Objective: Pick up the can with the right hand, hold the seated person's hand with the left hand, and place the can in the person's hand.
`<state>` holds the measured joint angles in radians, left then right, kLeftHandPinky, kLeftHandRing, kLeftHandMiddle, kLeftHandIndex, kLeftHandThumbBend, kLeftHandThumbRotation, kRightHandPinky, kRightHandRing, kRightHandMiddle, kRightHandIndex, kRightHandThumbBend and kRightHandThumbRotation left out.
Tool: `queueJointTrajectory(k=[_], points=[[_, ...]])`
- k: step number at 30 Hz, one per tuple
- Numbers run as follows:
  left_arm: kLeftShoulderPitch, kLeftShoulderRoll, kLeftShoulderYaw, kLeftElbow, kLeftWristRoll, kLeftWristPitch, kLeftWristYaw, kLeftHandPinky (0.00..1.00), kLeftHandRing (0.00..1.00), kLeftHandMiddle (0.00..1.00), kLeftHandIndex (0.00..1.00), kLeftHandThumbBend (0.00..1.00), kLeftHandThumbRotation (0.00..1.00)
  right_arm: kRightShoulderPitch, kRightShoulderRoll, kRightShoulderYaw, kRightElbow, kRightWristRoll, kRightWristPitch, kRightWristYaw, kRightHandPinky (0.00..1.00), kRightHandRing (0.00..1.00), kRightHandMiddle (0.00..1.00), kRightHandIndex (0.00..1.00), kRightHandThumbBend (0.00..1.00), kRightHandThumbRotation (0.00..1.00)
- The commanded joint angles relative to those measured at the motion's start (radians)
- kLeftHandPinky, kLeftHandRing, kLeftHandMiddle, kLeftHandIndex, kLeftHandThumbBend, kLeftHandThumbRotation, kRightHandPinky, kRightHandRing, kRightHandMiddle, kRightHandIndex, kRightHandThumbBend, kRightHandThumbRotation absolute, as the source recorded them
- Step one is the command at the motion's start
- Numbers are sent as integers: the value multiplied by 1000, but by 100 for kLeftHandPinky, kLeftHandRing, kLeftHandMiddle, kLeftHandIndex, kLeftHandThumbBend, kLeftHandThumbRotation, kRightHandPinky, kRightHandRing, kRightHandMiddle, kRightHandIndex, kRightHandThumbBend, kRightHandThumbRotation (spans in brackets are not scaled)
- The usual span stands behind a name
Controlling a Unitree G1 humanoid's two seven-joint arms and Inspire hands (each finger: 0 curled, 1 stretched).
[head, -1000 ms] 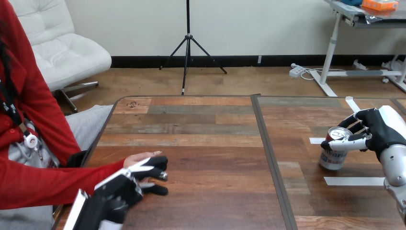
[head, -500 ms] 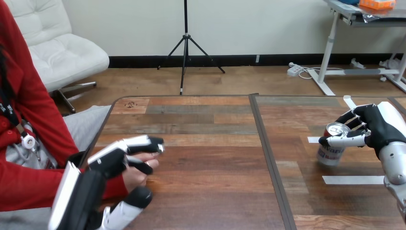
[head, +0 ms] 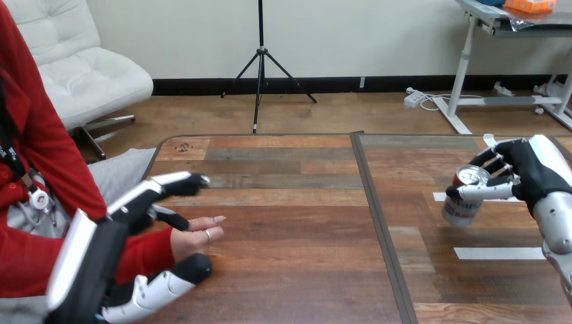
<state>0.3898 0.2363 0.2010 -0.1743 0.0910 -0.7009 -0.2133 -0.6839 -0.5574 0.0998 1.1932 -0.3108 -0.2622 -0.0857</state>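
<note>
A silver can [head: 463, 201] with blue print hangs tilted just above the right table, and my right hand [head: 533, 172] is shut on it, thumb across its front and fingers behind. At the left the person's hand [head: 197, 236] rests on the table, fingers pointing right. My left hand [head: 101, 250] straddles it from the wrist side. Its fingers [head: 162, 186] reach fairly straight over the back of the person's hand and its thumb [head: 168, 282] lies on the near side. I see no curl round the person's hand.
Two white tape strips [head: 498, 253] [head: 445, 197] lie on the right table below the can. A dark seam [head: 378, 223] divides the two tabletops. The person's red sleeve [head: 135, 260] lies along the left table edge.
My left hand rose from on top of the person's hand and stayed about as open, fingers above and thumb below. My right hand lifted the can off the table and tipped it.
</note>
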Motion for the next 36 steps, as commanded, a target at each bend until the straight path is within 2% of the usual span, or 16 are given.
queueJointTrajectory(k=[1, 3, 10, 19, 25, 32, 36], points=[[-87, 56, 26, -109, -19, 59, -3, 56, 79, 79, 73, 100, 65, -78, -36, -23, -96, 18, -44, 11, 41, 45, 49, 49, 73, 0], [-95, 66, 31, -123, -15, 79, -3, 56, 80, 80, 74, 100, 61, -77, -37, -23, -106, 17, -43, 16, 41, 46, 49, 50, 73, 0], [-151, 120, 70, -146, 88, 124, 16, 52, 80, 81, 75, 100, 54, -66, -34, -32, -144, 24, -66, 29, 41, 45, 49, 49, 73, 0], [-217, 182, 104, -117, 233, 136, 52, 50, 78, 82, 78, 100, 46, -52, -27, -42, -191, 31, -67, 30, 39, 43, 47, 49, 74, 0], [-251, 216, 108, -92, 308, 152, 71, 52, 77, 82, 78, 100, 43, -41, -26, -45, -219, 30, -64, 31, 39, 42, 47, 48, 74, 0], [-279, 249, 99, -69, 419, 160, 116, 55, 76, 81, 78, 100, 45, -31, -22, -56, -235, 38, -79, 37, 38, 42, 46, 48, 75, 0], [-290, 262, 86, -53, 458, 164, 135, 55, 76, 81, 78, 100, 47, -29, -23, -57, -240, 40, -86, 38, 38, 42, 46, 48, 75, 0]])
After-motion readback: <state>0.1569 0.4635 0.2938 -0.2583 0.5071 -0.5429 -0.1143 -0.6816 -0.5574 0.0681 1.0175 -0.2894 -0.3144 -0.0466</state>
